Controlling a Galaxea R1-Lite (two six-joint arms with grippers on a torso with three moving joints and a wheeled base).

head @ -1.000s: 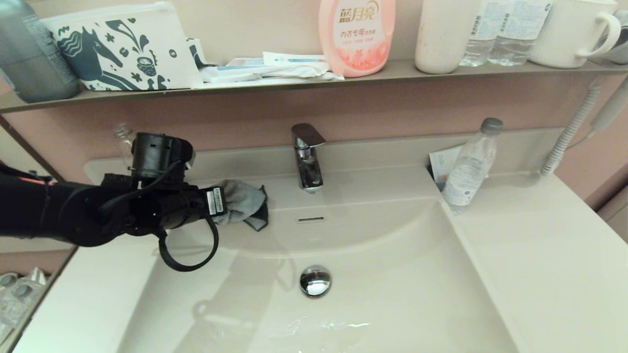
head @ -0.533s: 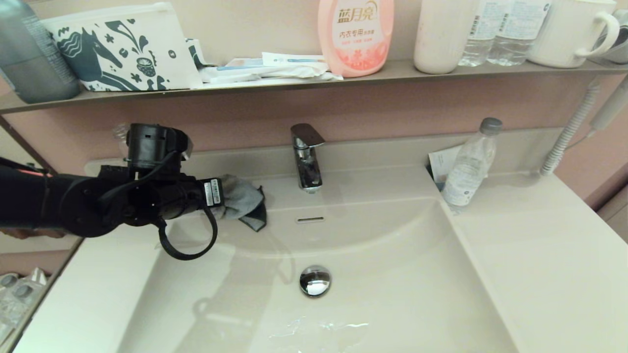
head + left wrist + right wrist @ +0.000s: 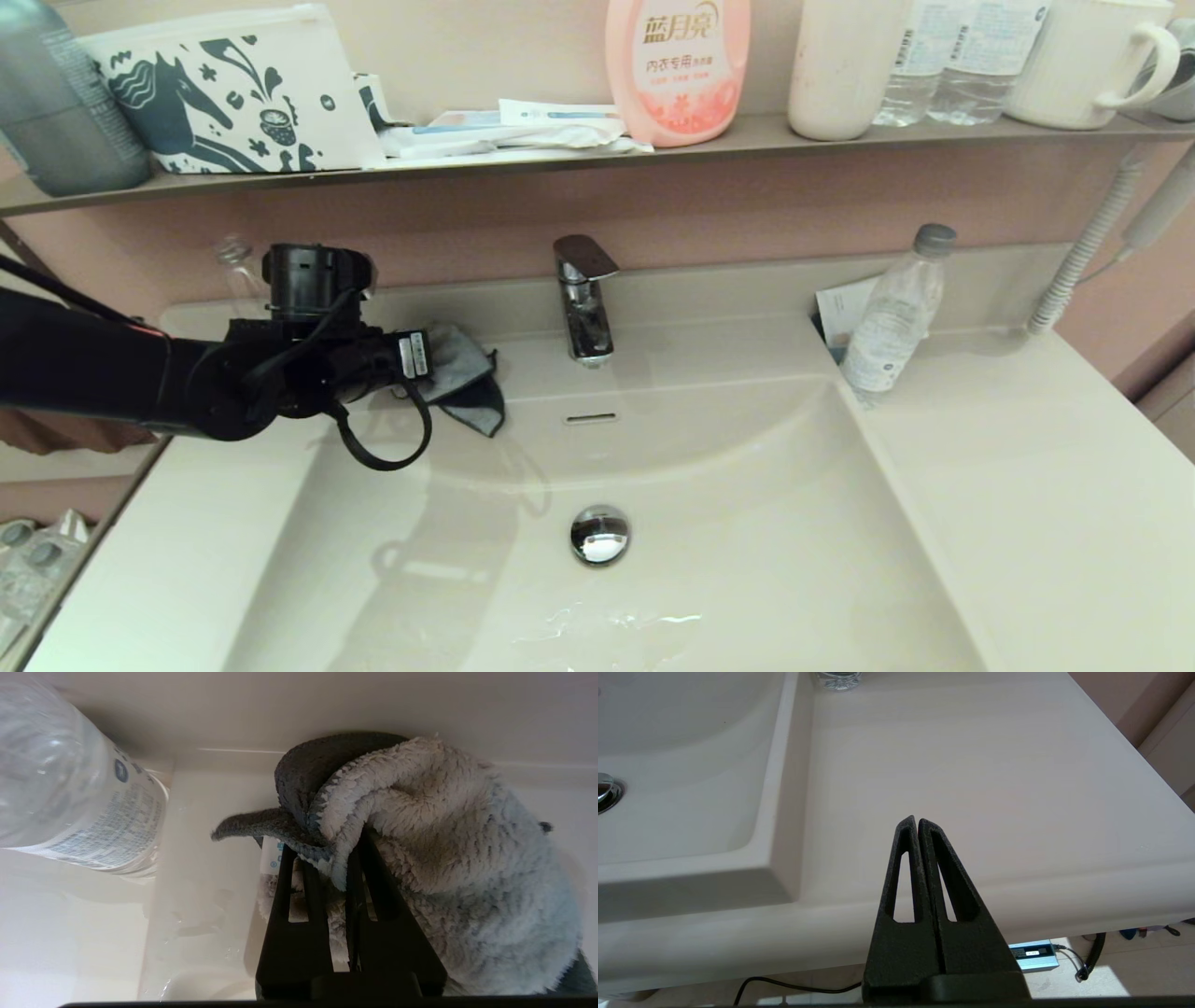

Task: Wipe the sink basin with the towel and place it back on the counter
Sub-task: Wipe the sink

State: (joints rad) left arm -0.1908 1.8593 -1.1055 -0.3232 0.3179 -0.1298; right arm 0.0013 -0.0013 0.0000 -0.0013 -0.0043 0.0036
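Grey towel (image 3: 462, 373), pinched by left gripper (image 3: 334, 856), droops toward sink basin (image 3: 709, 560).

1. The left gripper (image 3: 332, 858) has two black fingers (image 3: 299, 905) pressed close together, pinching a fold of the towel (image 3: 448, 858).
2. The towel is fluffy and light grey, with a darker grey side (image 3: 322, 760) showing at the fold and along a thin flap sticking out sideways.
3. The bunched towel sits against a cream-beige counter (image 3: 210, 812) and the raised rim (image 3: 280, 709) behind it.
4. A clear plastic bottle (image 3: 70, 788) with a printed label stands near the towel, apart from it.
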